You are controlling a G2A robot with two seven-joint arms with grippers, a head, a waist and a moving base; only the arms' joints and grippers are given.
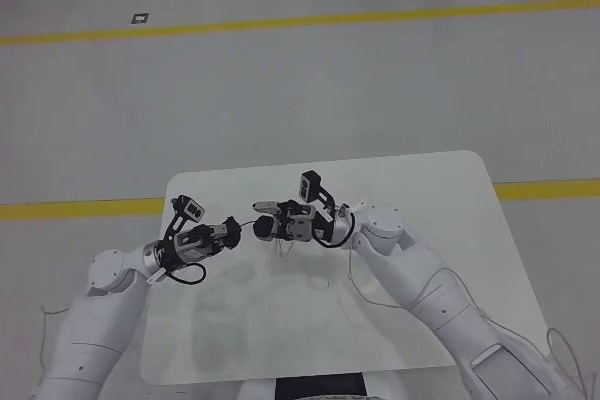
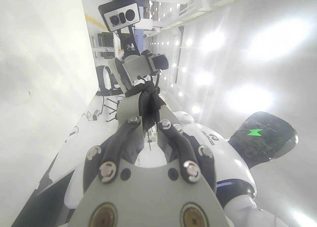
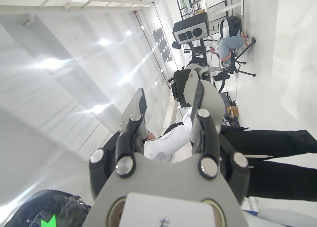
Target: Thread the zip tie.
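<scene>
Above the far left part of the white table (image 1: 430,200), the two arms meet tip to tip, both held in the air. The left gripper (image 1: 232,233) has its fingers (image 2: 128,114) pressed together, and frayed dark padding is bunched where the tips close (image 2: 148,92). In the top view a thin dark strand, which looks like the zip tie (image 1: 248,220), sticks out from those closed tips and slants toward the other arm, off the table surface. I cannot tell how much of it lies inside the grip.

Just beyond, the right gripper (image 1: 263,228) faces it, near but apart. Its own wrist view shows the claw (image 3: 171,92) spread wide: one finger (image 3: 137,109) stands well off from the other (image 3: 205,104), with nothing between them. The closed tips of the left gripper sit just past that gap.

Farther out lies the grey floor, crossed by a yellow line (image 1: 280,22), with a small dark marker (image 1: 140,17) near it
</scene>
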